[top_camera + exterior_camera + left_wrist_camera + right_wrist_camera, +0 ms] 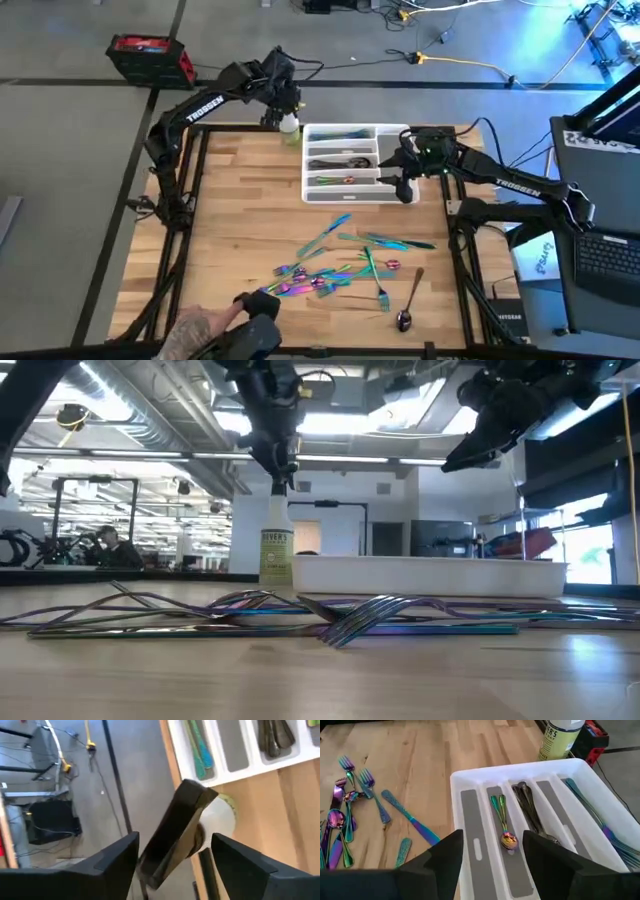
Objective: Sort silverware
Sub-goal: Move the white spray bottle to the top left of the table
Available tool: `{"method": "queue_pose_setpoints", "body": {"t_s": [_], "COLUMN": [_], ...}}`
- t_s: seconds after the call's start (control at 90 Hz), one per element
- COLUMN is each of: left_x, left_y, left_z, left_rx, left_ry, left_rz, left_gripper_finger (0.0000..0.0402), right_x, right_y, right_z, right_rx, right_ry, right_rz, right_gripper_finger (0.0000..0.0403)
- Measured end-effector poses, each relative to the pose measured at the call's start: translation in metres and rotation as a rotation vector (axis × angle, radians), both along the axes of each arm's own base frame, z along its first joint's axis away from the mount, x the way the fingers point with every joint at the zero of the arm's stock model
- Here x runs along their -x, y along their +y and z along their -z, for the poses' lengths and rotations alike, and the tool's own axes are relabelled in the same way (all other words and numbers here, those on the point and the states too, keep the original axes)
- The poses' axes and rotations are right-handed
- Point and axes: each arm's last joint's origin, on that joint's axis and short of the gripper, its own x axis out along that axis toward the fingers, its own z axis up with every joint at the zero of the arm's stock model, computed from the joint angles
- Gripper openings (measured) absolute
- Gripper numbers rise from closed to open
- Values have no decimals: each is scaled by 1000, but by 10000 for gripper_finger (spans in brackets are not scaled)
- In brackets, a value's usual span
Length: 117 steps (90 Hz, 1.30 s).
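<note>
The silverware (340, 265) lies in a loose rainbow-coloured heap on the near half of the wooden table, with a darker spoon (408, 305) at its right. More pieces lie in the white tray (392, 131) at the far side, among them a rainbow spoon (504, 826). My right gripper (493, 837) hovers open above the tray's right end (407, 185), to the right of that spoon, holding nothing. My left gripper (175, 840) is at the far edge (283, 105), open, with its fingers on either side of the spray bottle's dark head (180, 827).
The spray bottle (276, 550) stands upright just left of the tray's far corner. A person's hand (205, 325) with a dark glove (258, 308) reaches in at the near edge, close to the heap. Bare wood lies between heap and tray.
</note>
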Motion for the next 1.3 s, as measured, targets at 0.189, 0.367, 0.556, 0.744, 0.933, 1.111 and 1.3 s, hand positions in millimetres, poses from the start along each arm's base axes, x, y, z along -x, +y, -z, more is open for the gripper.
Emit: {"method": "queue_pose_setpoints", "body": {"t_s": [0.189, 0.367, 0.556, 0.744, 0.933, 1.111, 1.3], "left_x": [-4, -3, -2, -2, -3, -5, -5], "left_y": [5, 6, 4, -2, -10, -20, -40], "left_z": [10, 10, 11, 9, 11, 9, 3], "left_rx": [-12, -39, -24, 2, 25, 45, 63], "left_ry": [44, 86, 95, 93, 119, 128, 140], "left_rz": [-22, -31, -44, -33, -64, -86, -83], "left_gripper_finger": [235, 232, 164, 95, 94, 89, 82], "right_x": [0, 0, 0, 0, 0, 0, 0], "right_y": [0, 0, 0, 0, 0, 0, 0], "right_z": [0, 0, 0, 0, 0, 0, 0], "right_rx": [-2, -2, -2, -2, -2, -1, 2], "right_ry": [4, 5, 5, 4, 5, 5, 5], "right_rz": [0, 0, 0, 0, 0, 1, 4], "right_gripper_finger": [190, 190, 190, 190, 190, 190, 190]}}
